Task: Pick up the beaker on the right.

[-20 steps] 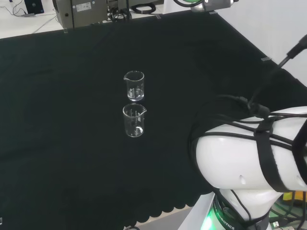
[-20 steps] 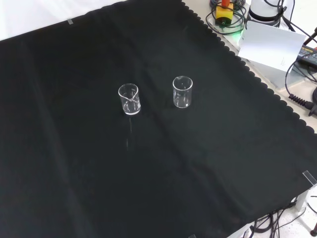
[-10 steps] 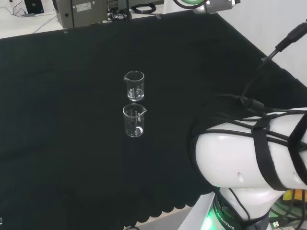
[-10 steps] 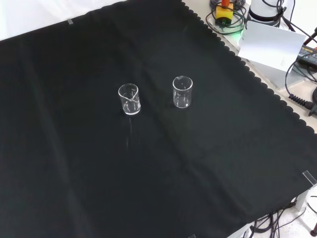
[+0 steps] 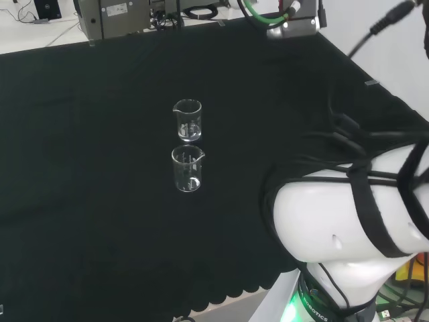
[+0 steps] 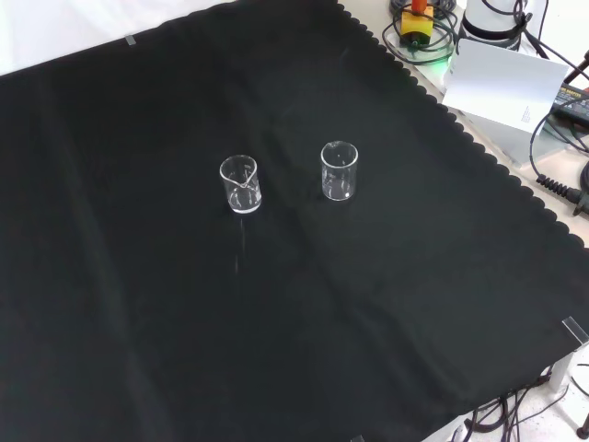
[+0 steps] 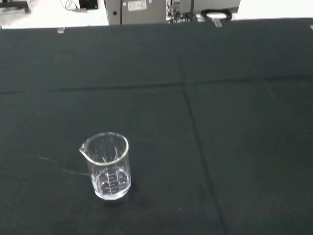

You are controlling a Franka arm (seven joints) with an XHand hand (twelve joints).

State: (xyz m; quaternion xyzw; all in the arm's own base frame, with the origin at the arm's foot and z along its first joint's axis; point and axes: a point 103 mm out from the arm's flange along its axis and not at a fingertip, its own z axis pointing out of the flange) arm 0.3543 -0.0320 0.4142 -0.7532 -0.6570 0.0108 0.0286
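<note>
On the black cloth of the counter (image 6: 414, 304) stand two small clear glass beakers, both upright, apparently empty and close together but not touching. In the front view they stand side by side near the middle of the cloth: the right-hand beaker (image 6: 339, 171), which is the one the task appears to mean, and the left-hand beaker (image 6: 241, 184). In the head view the same pair lines up one behind the other, the nearer beaker (image 5: 187, 168) just before the farther one (image 5: 188, 120), and the nearer one there is judged to be the front view's right-hand beaker.

The wrist view looks across the cloth at a single clear beaker (image 7: 107, 166) with a pouring lip, standing well ahead of the camera and lower than it. Which of the two it is cannot be told for sure.

The state of the robot hand cannot be told. Judging from the wrist view, the coming move turns on this: the beaker lies ahead and below, its long axis vertical, so the approach would run forward and down, from above.

Beyond the cloth's far edge stand grey equipment boxes (image 5: 114, 15).
</note>
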